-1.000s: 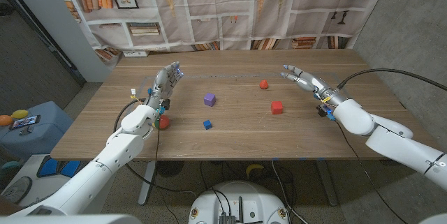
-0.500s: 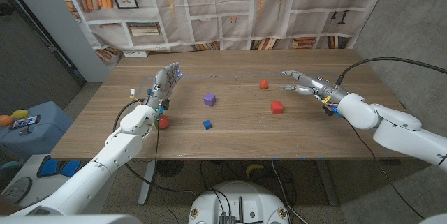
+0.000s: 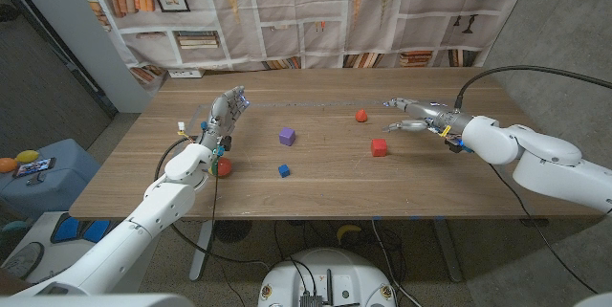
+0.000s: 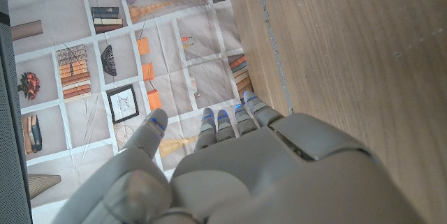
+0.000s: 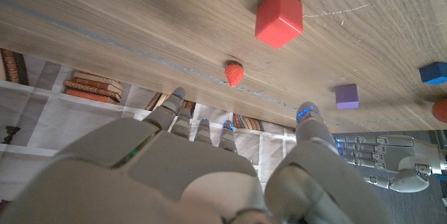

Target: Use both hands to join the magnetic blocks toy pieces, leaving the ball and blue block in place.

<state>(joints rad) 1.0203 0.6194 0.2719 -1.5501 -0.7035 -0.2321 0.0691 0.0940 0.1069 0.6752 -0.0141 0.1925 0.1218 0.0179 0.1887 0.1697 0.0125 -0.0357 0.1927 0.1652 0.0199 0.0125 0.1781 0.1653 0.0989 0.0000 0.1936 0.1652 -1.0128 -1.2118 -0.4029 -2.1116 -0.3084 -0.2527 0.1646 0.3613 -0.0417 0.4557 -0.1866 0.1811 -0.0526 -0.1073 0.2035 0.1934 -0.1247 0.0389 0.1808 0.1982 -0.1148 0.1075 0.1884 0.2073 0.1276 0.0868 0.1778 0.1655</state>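
So the only real change over the last second is on our right side. The right hand (image 3: 413, 114) has lowered a little, almost in place, and turned toward the red block (image 3: 380, 146), and now hovers just beside and behind it, fingers spread wide, holding nothing. In the right wrist view the red block (image 5: 279, 17) sits ahead of the fingertips (image 5: 306, 116) with a clear gap, so no contact yet.

The left hand (image 3: 224, 118) hasn't budged. It stands over the left part of the table (image 3: 316, 192), fingers up and apart, nothing in it. The purple block (image 3: 287, 136) is a bit to its right, untouched, same spot as before.

Nothing on the table has shifted:
- red block right of centre
- purple block left of centre, well apart from the red one
- blue block (image 3: 284, 169) near the front, just below the purple one
- red ball (image 3: 224, 166) tucked right by our left forearm
- a small strawberry-looking thing (image 3: 361, 115) further back, near the right fingers

Our read: the right side is lining up for a grab on the red block while the left waits, so we're at the very start and nothing is joined. The left will need to go for purple next, and it should stay clear of the ball and blue block, which sit close to that arm's path.
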